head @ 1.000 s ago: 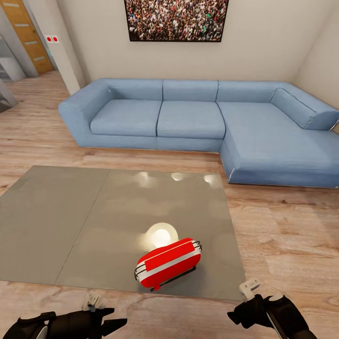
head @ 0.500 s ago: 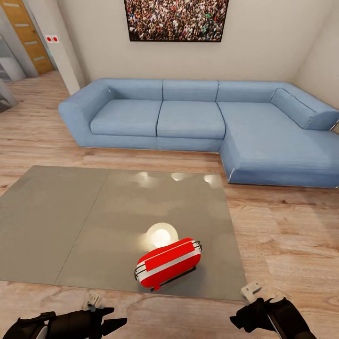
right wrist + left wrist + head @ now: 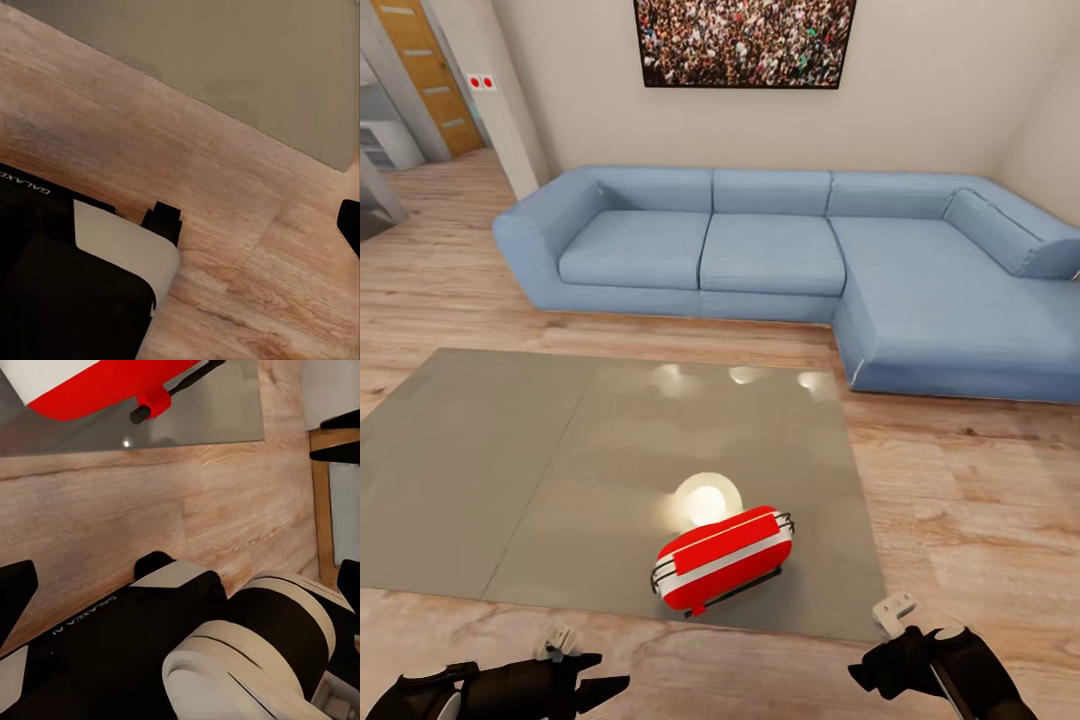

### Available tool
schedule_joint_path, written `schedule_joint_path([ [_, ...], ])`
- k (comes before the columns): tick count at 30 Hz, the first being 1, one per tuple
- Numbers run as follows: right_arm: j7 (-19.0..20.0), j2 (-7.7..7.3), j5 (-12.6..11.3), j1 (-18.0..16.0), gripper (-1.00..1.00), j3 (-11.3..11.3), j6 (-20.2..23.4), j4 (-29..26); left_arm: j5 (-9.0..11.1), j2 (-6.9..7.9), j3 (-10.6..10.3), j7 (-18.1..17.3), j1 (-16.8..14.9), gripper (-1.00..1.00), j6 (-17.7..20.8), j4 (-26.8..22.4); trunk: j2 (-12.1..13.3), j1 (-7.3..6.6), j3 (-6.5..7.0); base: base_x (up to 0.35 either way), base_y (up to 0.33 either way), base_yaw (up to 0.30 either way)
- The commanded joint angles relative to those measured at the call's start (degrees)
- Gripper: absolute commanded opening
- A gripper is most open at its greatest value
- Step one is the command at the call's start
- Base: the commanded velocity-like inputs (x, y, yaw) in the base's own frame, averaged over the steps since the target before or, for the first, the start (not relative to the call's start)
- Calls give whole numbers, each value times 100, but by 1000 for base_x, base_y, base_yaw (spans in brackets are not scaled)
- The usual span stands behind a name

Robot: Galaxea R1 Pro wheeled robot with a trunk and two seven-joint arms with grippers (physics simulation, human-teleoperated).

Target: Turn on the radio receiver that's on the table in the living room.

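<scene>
The radio receiver (image 3: 722,558) sits on the table (image 3: 510,470), close to the table's near edge and toward its right corner. Its long axis runs slantwise, the right end angled away toward the blue sofa (image 3: 780,250). Both arms hang low off that same near edge, over the wood floor (image 3: 960,500). The left gripper looks a little nearer the radio than the right gripper; the radio lies ahead and inward of it. Neither touches anything. I cannot tell how far either stands open, the views being poor.
</scene>
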Motion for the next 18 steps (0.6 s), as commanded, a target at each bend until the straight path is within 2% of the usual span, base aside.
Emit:
schedule_joint_path([
  [1,1,-2,-2,0,100,0,-1,0,0,0,-1,0,0,100,0,0,0,0,-2,0,0,142],
  [18,3,-8,-3,0,100,0,0,-10,-1,0,-3,0,0,100,-9,0,0,0,-4,0,0,13],
])
